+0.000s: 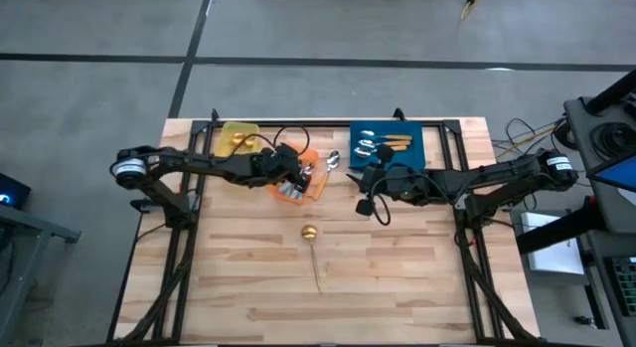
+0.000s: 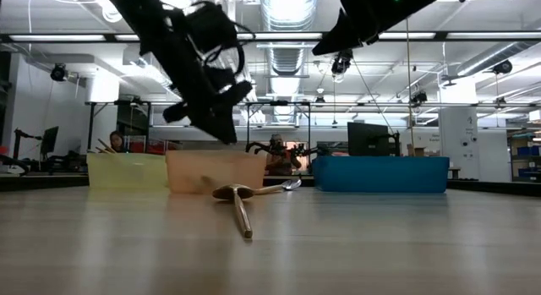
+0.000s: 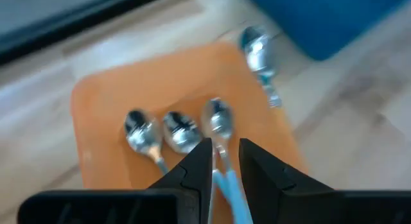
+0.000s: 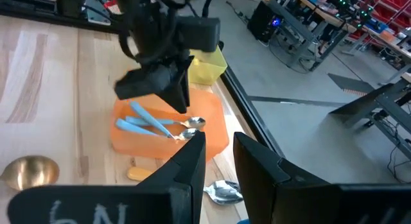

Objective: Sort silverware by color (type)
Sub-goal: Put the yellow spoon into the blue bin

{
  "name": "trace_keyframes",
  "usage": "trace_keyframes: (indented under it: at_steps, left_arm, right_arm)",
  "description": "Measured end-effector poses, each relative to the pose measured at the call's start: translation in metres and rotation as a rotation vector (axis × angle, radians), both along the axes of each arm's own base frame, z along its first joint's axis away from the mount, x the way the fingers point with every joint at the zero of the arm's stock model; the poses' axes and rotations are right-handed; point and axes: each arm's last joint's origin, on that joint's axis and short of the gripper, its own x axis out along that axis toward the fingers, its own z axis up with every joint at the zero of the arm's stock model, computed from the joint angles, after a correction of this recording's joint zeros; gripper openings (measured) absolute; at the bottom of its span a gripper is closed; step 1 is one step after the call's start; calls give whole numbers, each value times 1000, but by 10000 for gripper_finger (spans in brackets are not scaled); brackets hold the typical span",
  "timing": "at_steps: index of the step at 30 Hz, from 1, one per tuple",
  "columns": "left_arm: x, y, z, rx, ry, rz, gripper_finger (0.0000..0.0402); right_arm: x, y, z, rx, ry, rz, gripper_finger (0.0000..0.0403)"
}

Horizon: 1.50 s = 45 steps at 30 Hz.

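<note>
Three spoons with silver bowls and light-blue handles [image 3: 182, 129] lie in the orange bin [image 3: 103, 102]. My left gripper [image 3: 225, 169] hovers open just above them [image 4: 182, 99]; one blue handle shows through the gap between its fingers. A gold spoon [image 1: 311, 233] lies bowl down on the table's middle, its handle toward the near edge. Another silver-bowled spoon [image 1: 333, 160] lies on the table between the orange bin and the blue bin [image 1: 409, 156]. My right gripper [image 4: 218, 160] waits open in the air near the blue bin [image 1: 370, 183].
The blue bin holds spoons with orange handles [image 1: 397, 141]. The yellow bin [image 1: 238, 138] at the far left holds gold pieces. All three bins stand along the table's far edge. Bare wood stretches from the gold spoon to the near edge.
</note>
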Motion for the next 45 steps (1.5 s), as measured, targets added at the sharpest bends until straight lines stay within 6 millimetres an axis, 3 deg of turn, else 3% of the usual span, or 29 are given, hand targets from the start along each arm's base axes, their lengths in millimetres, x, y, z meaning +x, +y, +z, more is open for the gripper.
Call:
trace_keyframes:
  at_steps: [6,11,21,26,37,45]
  left_arm:
    - [-7,-25,35,118,-32,-194,59]
    - [-18,-49,65,244,-55,-376,59]
    - [-42,-74,101,489,-47,-633,59]
    - [-58,-75,112,570,-46,-677,59]
    - [-100,-77,116,676,-143,-820,59]
    - [-121,-77,128,742,-211,-805,59]
  right_arm:
    - [2,0,5,4,-57,0,72]
    - [5,0,16,47,-203,-10,72]
    - [8,1,13,430,-395,-113,73]
    - [12,8,9,585,-451,-142,72]
    - [42,25,-35,793,-434,-212,72]
    - [83,32,-40,828,-351,-210,72]
